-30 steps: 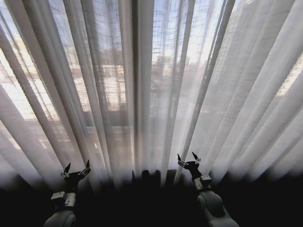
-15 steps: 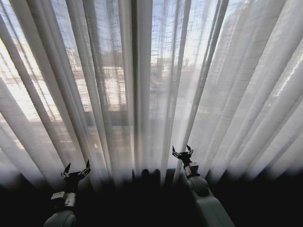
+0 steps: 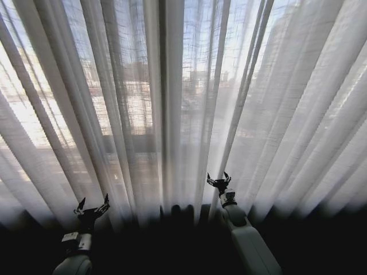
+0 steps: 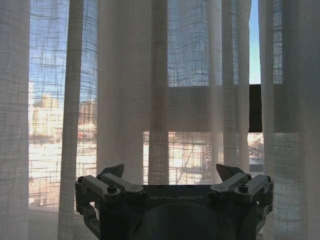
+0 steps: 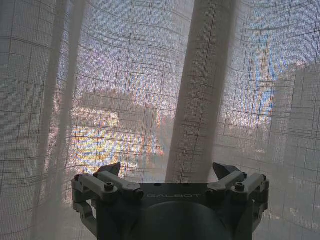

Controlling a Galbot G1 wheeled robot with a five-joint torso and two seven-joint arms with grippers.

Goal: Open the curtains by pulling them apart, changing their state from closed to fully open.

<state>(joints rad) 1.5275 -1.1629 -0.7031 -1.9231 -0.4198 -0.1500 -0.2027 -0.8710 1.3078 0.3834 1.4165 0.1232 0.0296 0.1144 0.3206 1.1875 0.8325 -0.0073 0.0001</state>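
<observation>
The curtains hang closed across the whole window, sheer white with many vertical pleats. My right gripper is open and raised close to the fabric just right of the centre seam. In the right wrist view its open fingers sit close to a thick pleat of the curtains, which stands between the jaws. My left gripper is open, lower at the left, a short way from the curtains in the left wrist view.
A dark horizontal window frame bar shows through the fabric. The floor strip below the curtain hem is dark.
My right gripper has moved forward and to the left, closer to the fabric near the centre seam. The left gripper has stayed in place.
</observation>
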